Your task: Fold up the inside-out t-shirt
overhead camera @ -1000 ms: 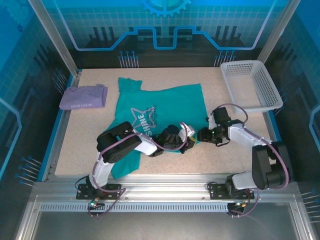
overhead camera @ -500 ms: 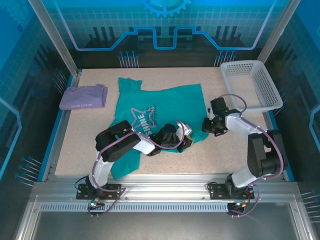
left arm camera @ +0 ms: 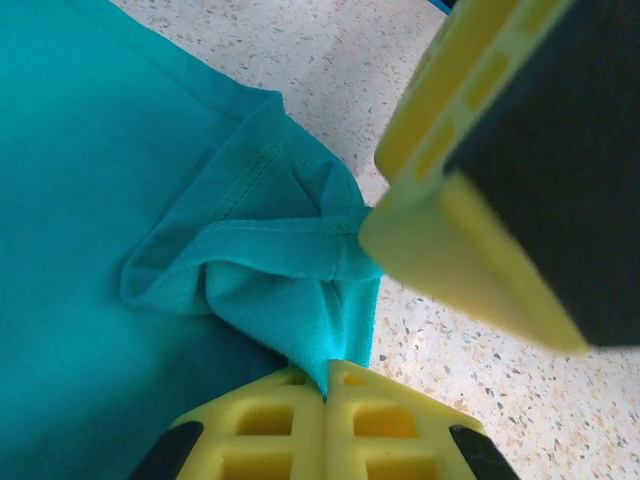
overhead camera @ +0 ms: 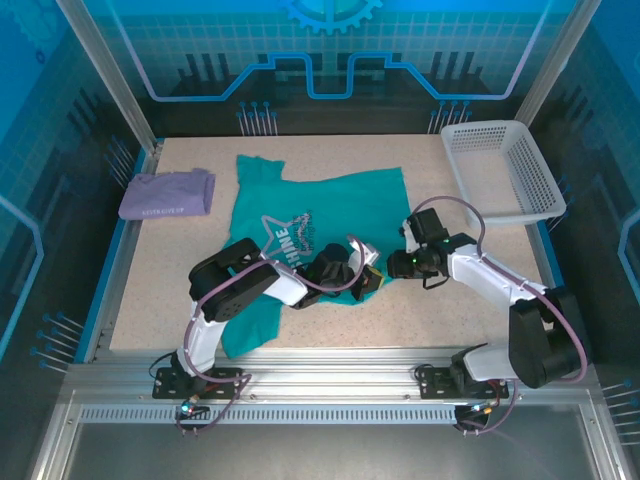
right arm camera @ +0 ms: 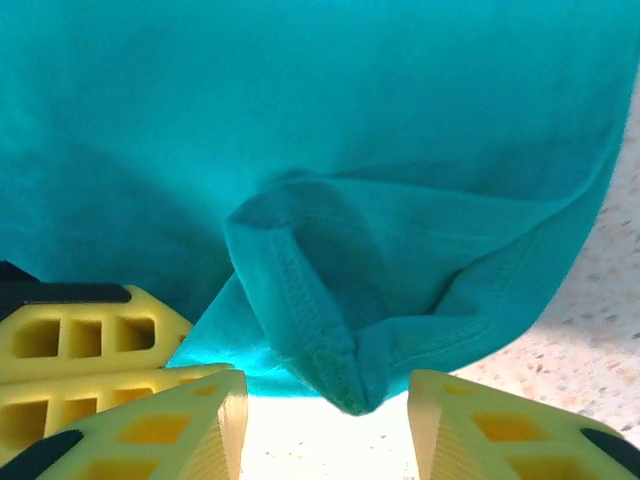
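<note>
Showing the whole teal t-shirt (overhead camera: 340, 205) spread mid-table with its star print, the top camera differs from the wrist cameras (stitched hem, close up): left gripper (left arm camera: 326, 382) pinches the bunched near-right corner, right gripper (right arm camera: 328, 400) fingers spread beside it.

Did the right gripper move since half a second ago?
Yes. The right gripper went left and nearer, away from the white basket, toward the t-shirt corner that the left gripper pinches.
</note>
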Controlling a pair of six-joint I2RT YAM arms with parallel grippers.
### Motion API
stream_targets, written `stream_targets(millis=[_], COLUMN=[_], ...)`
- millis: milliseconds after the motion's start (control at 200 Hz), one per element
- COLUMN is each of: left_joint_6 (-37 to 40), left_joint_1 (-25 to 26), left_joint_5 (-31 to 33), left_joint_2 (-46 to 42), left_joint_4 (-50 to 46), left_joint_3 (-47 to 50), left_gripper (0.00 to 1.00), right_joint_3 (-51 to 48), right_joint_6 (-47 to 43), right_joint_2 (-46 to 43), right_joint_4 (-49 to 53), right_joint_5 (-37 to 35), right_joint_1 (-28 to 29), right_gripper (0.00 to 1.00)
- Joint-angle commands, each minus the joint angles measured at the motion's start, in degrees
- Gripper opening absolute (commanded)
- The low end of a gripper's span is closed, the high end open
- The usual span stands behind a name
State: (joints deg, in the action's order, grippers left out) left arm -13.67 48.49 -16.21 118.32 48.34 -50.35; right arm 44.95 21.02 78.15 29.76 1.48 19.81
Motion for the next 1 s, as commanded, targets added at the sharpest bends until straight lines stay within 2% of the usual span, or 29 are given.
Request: stream_targets(millis=[0, 195, 350, 445, 625, 810, 905, 995], left_joint_6=[-1.41, -1.91, -1.97, -1.56, -1.14, -0.89, -0.72, -0.66], left_joint_1=[-0.58, -0.72, -0.79, -0.90, -0.93, -0.93, -0.93, -0.86], left_joint_5=[-2.64, -3.46, -3.75, -3.83, -3.74, -3.74, -3.66, -3.67], left_joint_2=[-2.83, -3.01, -3.01, -3.01, -3.01, -2.83, -2.84, -2.85], left_joint_4=[0.90, 1.74, 1.63, 0.99, 0.44, -0.07, -0.25, -0.67], left_joint_3=[0.44, 1.13, 1.21, 1.19, 0.97, 0.63, 0.47, 0.26], left_gripper=[0.00, 0.00, 0.00, 0.00, 0.00, 0.00, 0.00, 0.00], right_joint_3=[-0.14, 2.07, 5.13, 7.07, 8.27, 7.75, 7.26, 5.95], right_joint_6=[1.04, 1.48, -0.21, -1.19, -3.22, -4.74, -5.10, -4.96], right_joint_2=[1.93, 6.15, 9.87, 9.57, 10.22, 10.71, 10.02, 7.26], right_joint_4=[0.32, -0.47, 0.32, -0.65, -0.86, -1.99, -1.20, 0.42], right_joint_5=[-3.13, -7.76, -10.67, -9.09, -6.17, 3.58, 8.23, 8.46], right_joint_1=[2.03, 2.42, 1.49, 0.30, -2.88, -7.26, -9.15, -9.20], right_gripper=[0.52, 0.56, 0.51, 0.44, 0.26, 0.09, 0.07, 0.13])
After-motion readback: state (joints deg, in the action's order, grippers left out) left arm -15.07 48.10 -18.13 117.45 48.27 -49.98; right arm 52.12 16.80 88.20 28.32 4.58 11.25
